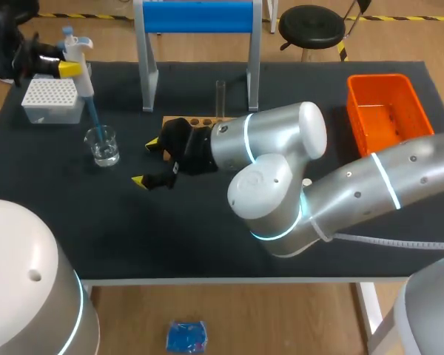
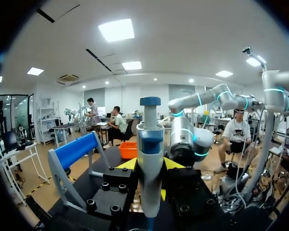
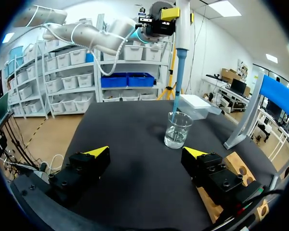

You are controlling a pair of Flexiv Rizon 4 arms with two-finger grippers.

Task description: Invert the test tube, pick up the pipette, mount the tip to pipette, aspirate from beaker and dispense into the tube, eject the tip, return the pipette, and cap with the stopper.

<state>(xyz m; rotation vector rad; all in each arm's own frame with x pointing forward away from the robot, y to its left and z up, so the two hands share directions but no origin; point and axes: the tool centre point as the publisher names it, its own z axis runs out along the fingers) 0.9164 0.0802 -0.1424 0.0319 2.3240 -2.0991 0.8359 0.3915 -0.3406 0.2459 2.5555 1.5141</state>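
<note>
Step in hand (my reading): aspirate from beaker.

L gripper [image 2: 150, 166] clamped on the pipette [image 2: 150, 139], one yellow-tipped finger on each side of the body, plunger knob up. Pipette is near upright, leaning a little. Its blue tip runs down into the beaker [image 3: 177, 130]. Beaker stands on the table [image 1: 170, 237], just beside the tip box [image 1: 52, 100].

Clear liquid sits low in the beaker. Can't tell whether the tip end is under the surface (thin, and lost against the glass).

To do it well:
- Get the tip end below the liquid before drawing, but off the glass floor.
- Keep the pipette close to vertical and clear of the beaker wall, so the beaker isn't nudged or tipped.
- Draw slowly, so no air or bubbles come in w/ the liquid.
- Lift straight up and out before swinging toward the tube.

R gripper [image 3: 147, 154] open, fingers wide apart, nothing between them. It hangs low over the table. Beaker is ahead of it and apart from it, off its centre line, toward the rack side. Wooden rack [image 1: 196, 120] is just beside one finger.

Test tube [image 1: 220, 96] stands upright in the rack, well apart from the pipette. Dispense means a carry across the table.
</note>
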